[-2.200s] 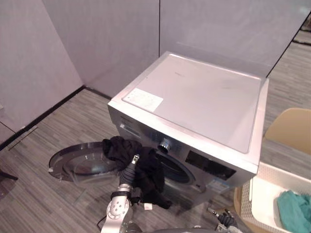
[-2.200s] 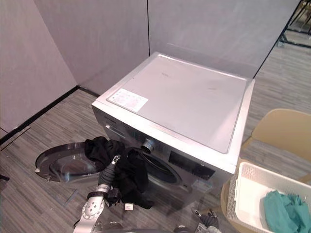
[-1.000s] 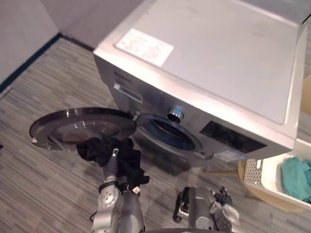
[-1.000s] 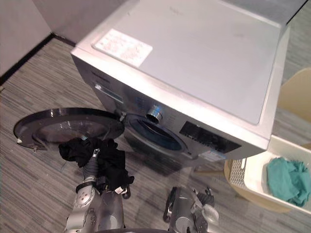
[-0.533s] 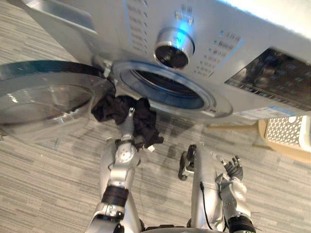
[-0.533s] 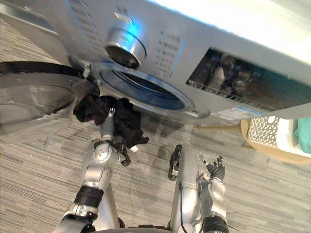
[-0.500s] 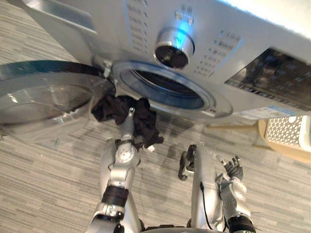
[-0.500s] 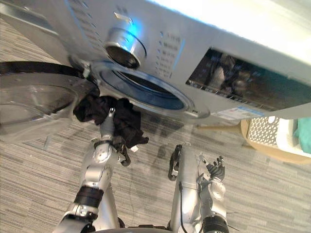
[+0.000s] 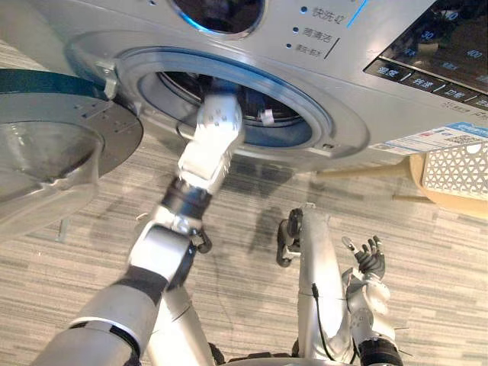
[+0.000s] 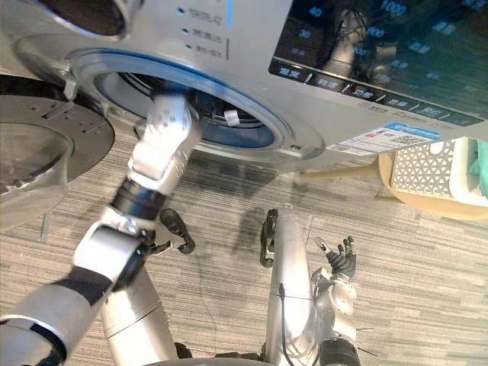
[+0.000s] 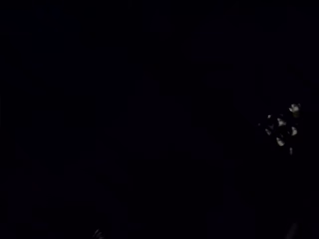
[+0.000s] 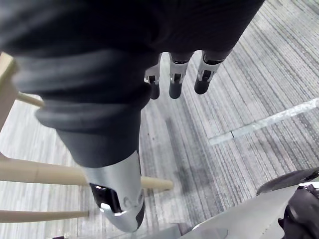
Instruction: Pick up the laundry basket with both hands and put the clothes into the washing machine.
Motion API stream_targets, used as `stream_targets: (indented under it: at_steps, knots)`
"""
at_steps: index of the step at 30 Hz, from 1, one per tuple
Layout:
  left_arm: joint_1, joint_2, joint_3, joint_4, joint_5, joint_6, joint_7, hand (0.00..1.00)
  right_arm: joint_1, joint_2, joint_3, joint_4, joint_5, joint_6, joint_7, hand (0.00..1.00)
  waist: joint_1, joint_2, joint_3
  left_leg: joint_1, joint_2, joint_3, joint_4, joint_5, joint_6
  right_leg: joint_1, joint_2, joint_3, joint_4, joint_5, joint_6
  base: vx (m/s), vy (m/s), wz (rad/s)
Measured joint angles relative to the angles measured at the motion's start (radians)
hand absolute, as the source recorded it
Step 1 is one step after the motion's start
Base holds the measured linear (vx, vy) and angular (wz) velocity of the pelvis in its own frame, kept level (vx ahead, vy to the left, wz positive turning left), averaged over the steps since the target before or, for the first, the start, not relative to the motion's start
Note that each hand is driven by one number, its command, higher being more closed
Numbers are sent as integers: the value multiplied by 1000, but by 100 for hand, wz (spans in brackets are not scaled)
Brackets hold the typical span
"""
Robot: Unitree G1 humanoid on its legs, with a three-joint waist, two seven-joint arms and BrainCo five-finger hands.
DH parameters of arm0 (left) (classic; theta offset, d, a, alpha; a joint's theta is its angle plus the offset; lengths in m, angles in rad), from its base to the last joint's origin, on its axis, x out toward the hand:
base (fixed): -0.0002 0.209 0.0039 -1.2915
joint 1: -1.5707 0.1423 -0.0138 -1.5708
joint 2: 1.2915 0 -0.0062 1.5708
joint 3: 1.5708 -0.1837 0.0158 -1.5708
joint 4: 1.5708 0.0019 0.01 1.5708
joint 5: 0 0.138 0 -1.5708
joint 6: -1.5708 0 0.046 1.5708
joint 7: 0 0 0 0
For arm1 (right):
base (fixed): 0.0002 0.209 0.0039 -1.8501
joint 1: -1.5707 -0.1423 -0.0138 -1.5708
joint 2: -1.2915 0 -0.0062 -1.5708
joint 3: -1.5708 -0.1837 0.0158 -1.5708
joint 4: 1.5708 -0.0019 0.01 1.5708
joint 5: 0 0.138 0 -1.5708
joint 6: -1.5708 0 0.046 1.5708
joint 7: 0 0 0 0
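Across the top of the frame the washing machine (image 9: 328, 30) stands with its door (image 9: 53, 145) open at the left. The left arm (image 9: 210, 149) reaches through the drum opening (image 9: 309, 122) with the left hand hidden inside, its grip impossible to tell; one garment seems to be going in, while the laundry basket (image 10: 427, 168) at the right edge holds teal clothes (image 10: 482, 171) not yet loaded. At lower right the right hand (image 9: 371, 258) hangs empty, fingers loosely spread. Half a second ago the left hand held a black garment just below the opening; now the arm has gone in, and the camera has dipped closer.
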Motion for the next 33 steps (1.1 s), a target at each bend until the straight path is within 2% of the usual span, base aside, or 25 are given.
stream_targets:
  at_steps: [3,6,8,10,12,14,17,20,24,28,33]
  knots:
    - [-99,44,2,86,0,-4,0,0,-1,4,-1,0,16,-6,3,0,-1,0,0,-31,12,-14,12,2,4,-21,14,-9,-1,4,-2,45,-51,-16]
    - [-151,75,3,178,25,28,-5,0,-2,6,-1,-1,28,-16,4,0,-2,-1,0,-45,13,-22,16,2,4,-32,19,-11,-1,4,-2,61,-54,-6]
    - [-171,112,3,229,149,67,-25,0,-4,9,-1,-1,46,-16,16,0,-3,-3,1,-47,13,-29,20,2,4,-34,25,-10,2,4,-2,47,-60,-7]
    - [-180,129,1,266,240,86,-46,0,-4,9,-1,0,56,-16,27,0,-3,-4,2,-47,13,-30,20,2,4,-35,25,-10,4,4,-2,30,-58,0]
    - [-213,133,-4,323,323,114,-70,0,-6,10,-1,1,64,-16,32,0,-2,-11,5,-47,12,-30,20,2,3,-35,25,-9,6,4,-2,19,-57,1]
    - [-252,145,-28,378,451,154,-104,0,-10,15,-1,1,91,-15,50,0,-4,-21,7,-51,13,-30,20,2,3,-40,25,-8,6,5,-5,15,-54,0]
    - [-278,149,-33,426,568,195,-160,0,-11,15,0,1,114,-15,71,0,-4,-24,7,-63,13,-29,22,2,3,-52,25,-6,6,8,-3,36,-53,-1]
    - [-287,149,-31,481,656,234,-203,0,-11,23,9,0,126,-13,89,0,-8,-39,7,-64,13,-29,24,2,4,-53,27,-7,5,8,-3,50,-48,-3]
    - [-288,149,-28,481,711,237,-223,0,-11,20,30,-1,133,-13,98,0,-11,-54,8,-65,14,-29,22,2,3,-53,28,-7,2,8,-3,50,-52,-1]
    - [-288,165,-28,481,731,237,-240,0,-10,1,59,-21,132,-13,109,0,-11,-55,8,-65,20,-28,20,2,4,-53,29,-7,-4,11,-1,44,-54,-3]
    - [-284,209,-29,483,817,237,-243,0,-9,-9,97,-70,130,-17,113,0,-9,-57,7,-65,38,-10,-7,3,4,-70,48,1,-44,40,0,34,-44,-16]
